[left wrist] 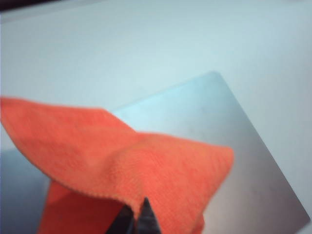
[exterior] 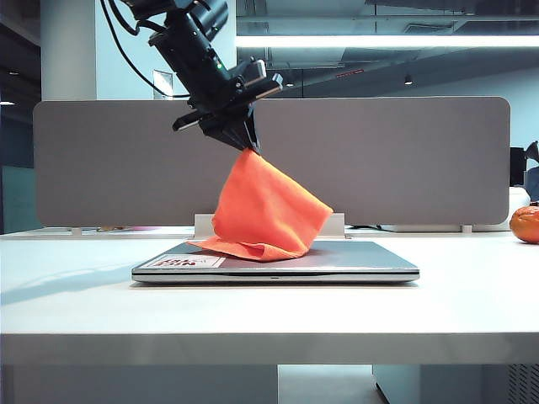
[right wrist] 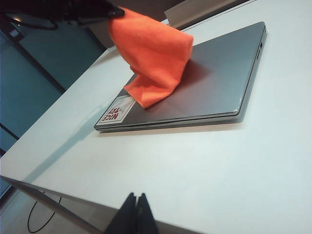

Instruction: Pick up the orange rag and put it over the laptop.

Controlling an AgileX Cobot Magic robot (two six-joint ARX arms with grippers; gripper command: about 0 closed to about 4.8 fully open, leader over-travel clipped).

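Your left gripper (exterior: 250, 145) above the laptop (exterior: 354, 259), clamped on the orange rag (exterior: 265, 210) draping onto its lid; right gripper (right wrist: 136, 214) closed, empty, well back.

A long white ceiling light strip (exterior: 379, 40) is shining brightly from above, the white flat table (exterior: 253, 311) is carrying a soft arm shadow, and the left wrist view is looking blurred, with the fuzzy orange rag (left wrist: 141, 170) out of focus.
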